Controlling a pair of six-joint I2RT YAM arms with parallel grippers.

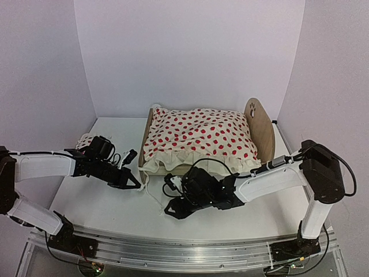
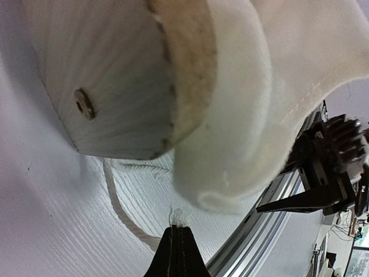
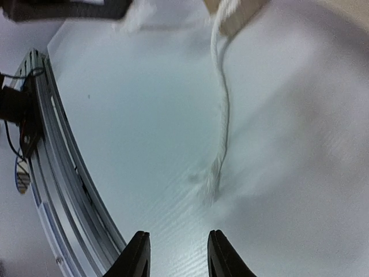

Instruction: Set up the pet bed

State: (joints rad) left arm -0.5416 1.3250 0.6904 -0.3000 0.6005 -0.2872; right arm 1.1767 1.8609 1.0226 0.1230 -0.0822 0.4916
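The left gripper [image 2: 175,232] was pinched shut on the frayed end of a white cord [image 2: 118,199], with the pet bed [image 2: 115,75] just beyond its tips. The right gripper [image 3: 179,238] stood open and empty, a second cord strand [image 3: 223,115] lying ahead.

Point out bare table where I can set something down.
Free: front-left table between the left arm and the rail; front-right, between the right arm and rail. Crowded: before the pet bed, where left hand, right hand and cord meet.
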